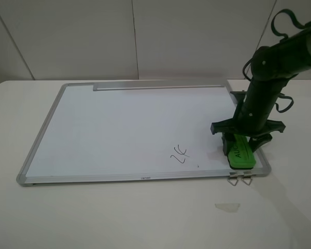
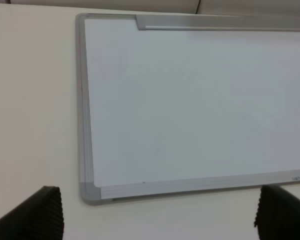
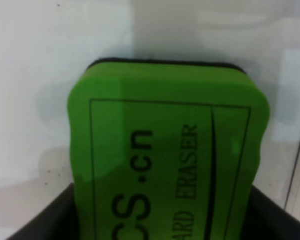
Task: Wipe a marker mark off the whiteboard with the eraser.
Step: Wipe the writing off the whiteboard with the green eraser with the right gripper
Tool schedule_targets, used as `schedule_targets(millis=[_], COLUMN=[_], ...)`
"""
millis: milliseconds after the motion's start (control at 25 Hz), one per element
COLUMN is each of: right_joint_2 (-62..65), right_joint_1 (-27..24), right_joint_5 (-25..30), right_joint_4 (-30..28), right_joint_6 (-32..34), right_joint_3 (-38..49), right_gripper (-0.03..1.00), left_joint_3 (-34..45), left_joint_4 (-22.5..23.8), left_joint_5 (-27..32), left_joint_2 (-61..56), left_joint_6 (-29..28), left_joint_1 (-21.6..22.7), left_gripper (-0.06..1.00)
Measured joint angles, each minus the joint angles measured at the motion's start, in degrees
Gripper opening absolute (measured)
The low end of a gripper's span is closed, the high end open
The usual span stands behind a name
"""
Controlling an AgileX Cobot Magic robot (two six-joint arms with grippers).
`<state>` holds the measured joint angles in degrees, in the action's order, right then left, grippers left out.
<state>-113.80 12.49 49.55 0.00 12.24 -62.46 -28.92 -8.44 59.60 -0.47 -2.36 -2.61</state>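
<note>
Green eraser (image 3: 167,150) w/ "CS.cn", "ERASER" txt

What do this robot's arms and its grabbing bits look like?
The right arm is a thick dark green tube, and dark cables loop beside it. It ends in a flat black crossbar. The left arm shows only its two fingers: black blocks with ribbed faces.
</note>
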Motion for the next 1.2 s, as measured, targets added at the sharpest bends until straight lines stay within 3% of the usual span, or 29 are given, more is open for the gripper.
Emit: schedule_targets(millis=[240, 440, 840, 1200], right_joint_2=[4.91, 7.1, 4.04, -4.5], right_joint_1=[0.38, 5.79, 22.51, 29.5], right_joint_5=[4.87, 9.36, 1.96, -1.68], right_joint_4=[0.0, 0.0, 0.0, 0.0], right_joint_6=[-1.71, -3.4, -9.23, -20.58], right_joint_3=[-3.46, -9.04, -10.48, -10.48], right_gripper=[0.6, 0.6, 0.6, 0.6], left_joint_3=[0.0, 0.0, 0.0, 0.0], left_joint_4=[0.0, 0.0, 0.0, 0.0], left_joint_5=[0.0, 0.0, 0.0, 0.0], left_joint_2=[0.0, 0.0, 0.0, 0.0], left_joint_6=[0.0, 0.0, 0.0, 0.0], left_joint_1=[0.0, 0.0, 0.0, 0.0], left_gripper=[0.78, 0.78, 0.78, 0.78])
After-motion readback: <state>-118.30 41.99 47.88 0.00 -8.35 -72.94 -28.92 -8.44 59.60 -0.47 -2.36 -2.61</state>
